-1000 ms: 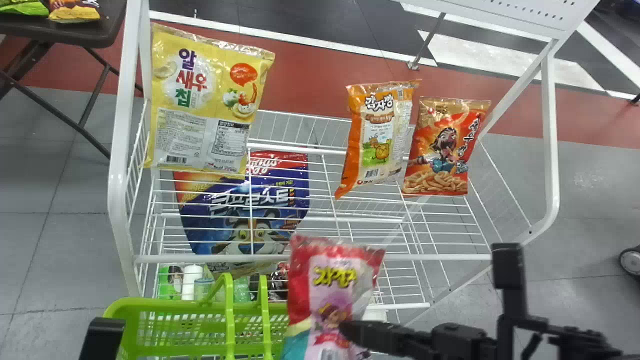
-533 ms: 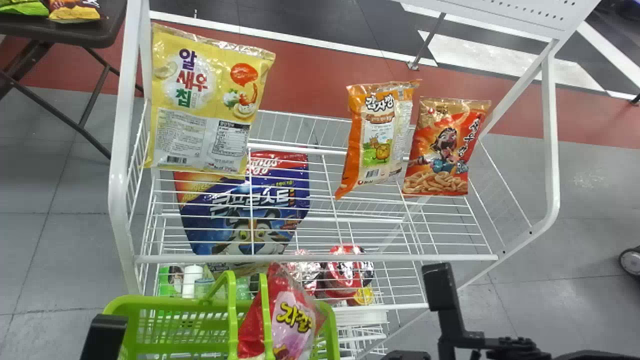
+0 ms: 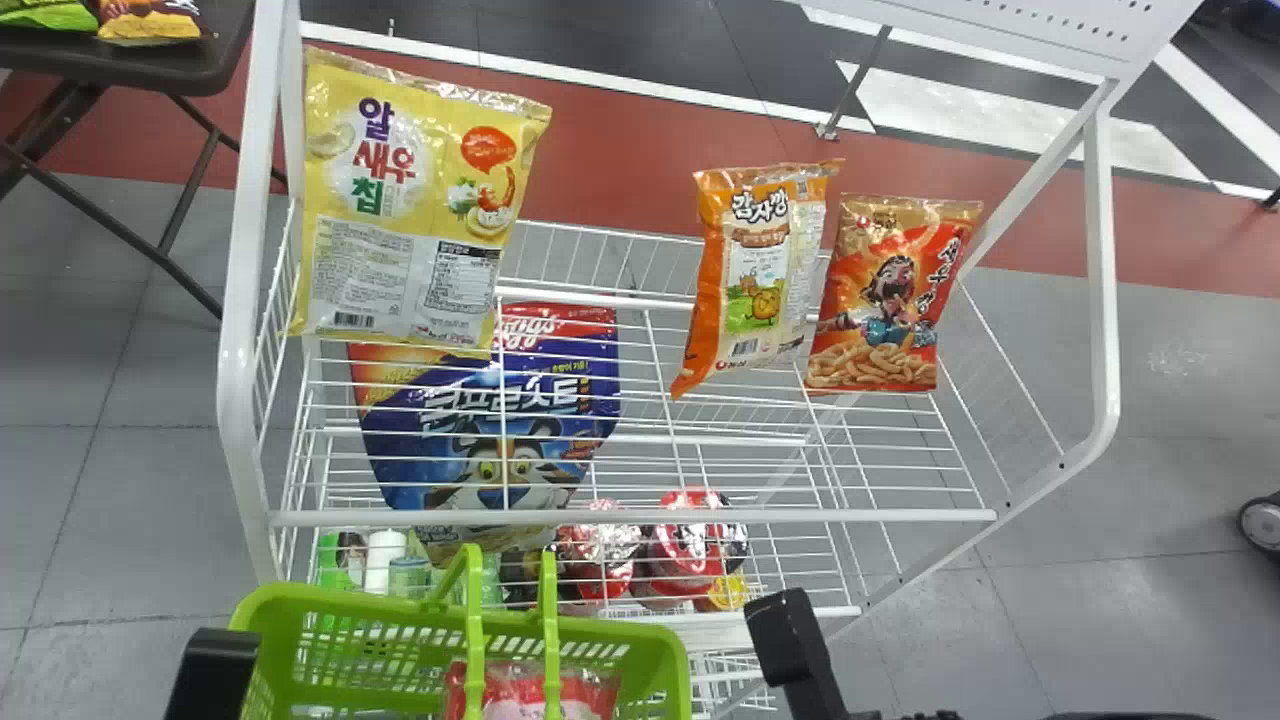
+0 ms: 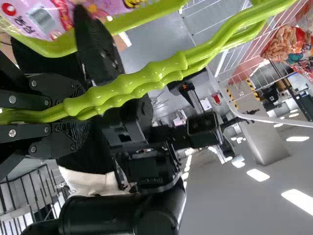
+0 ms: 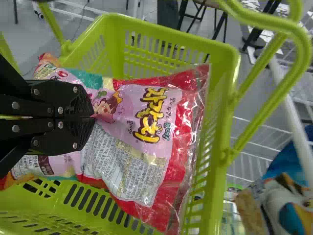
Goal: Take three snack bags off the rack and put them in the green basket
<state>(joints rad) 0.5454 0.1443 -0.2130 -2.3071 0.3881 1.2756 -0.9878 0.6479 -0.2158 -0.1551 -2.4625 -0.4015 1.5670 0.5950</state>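
Green basket, in front of the white wire rack, with the pink-and-red snack bag inside it. Right gripper is over the basket's right part in the head view; in the right wrist view the right gripper is closed down narrow, pinching the bag's printed middle, film bunched at the tips. Bag's red clear-edged end lies next to the basket wall.

Left gripper is at the basket's left side. Left wrist view: its fingers are clamped round the basket's handles, one finger on each side, gap just the handles' thickness.

Beyond the basket, on the rack: big yellow snack bag toward the left; orange snack bag beyond and to the right; red-orange snack bag farther right, near the orange one. Blue cereal bag is just beyond the basket, seen through the wires. Red-topped tubs sit low, just behind the basket's right half; white bottle low behind its left half. Dark table well beyond the basket, far left, with small bags on it.
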